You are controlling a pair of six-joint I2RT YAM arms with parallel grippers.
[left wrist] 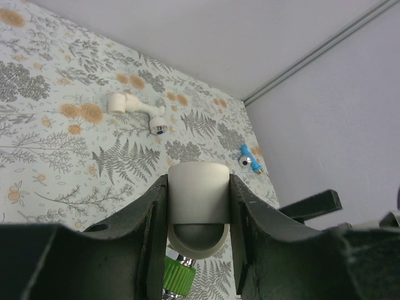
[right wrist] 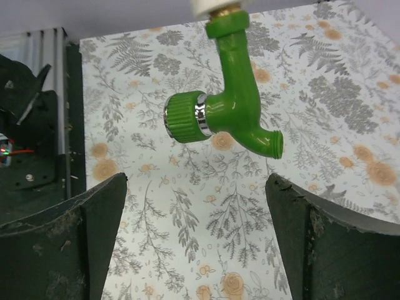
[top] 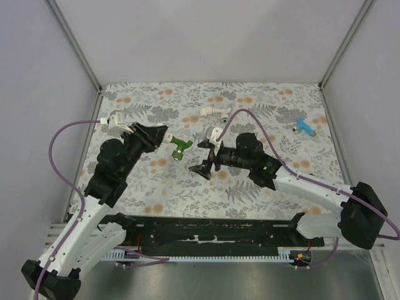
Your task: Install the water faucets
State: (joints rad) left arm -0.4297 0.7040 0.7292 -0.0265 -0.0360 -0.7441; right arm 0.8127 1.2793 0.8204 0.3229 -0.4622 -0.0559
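Observation:
My left gripper (top: 165, 135) is shut on a short white elbow fitting (left wrist: 199, 187) and holds it above the mat. The bright green faucet (top: 180, 148) hangs from that fitting by its threaded end, its handle showing just below the fitting in the left wrist view (left wrist: 178, 275). In the right wrist view the green faucet (right wrist: 231, 106) is ahead of and above the fingers, spout to the right. My right gripper (top: 208, 157) is wide open and empty just right of the faucet, not touching it (right wrist: 197, 181). A blue faucet (top: 305, 127) lies at the far right. No reddish-brown faucet is in view.
A white tap-like fitting (top: 212, 112) lies on the flowered mat (top: 262, 100) behind the grippers, and shows in the left wrist view (left wrist: 134, 107). Grey walls close the back and sides. A black rail (top: 206, 231) runs along the near edge.

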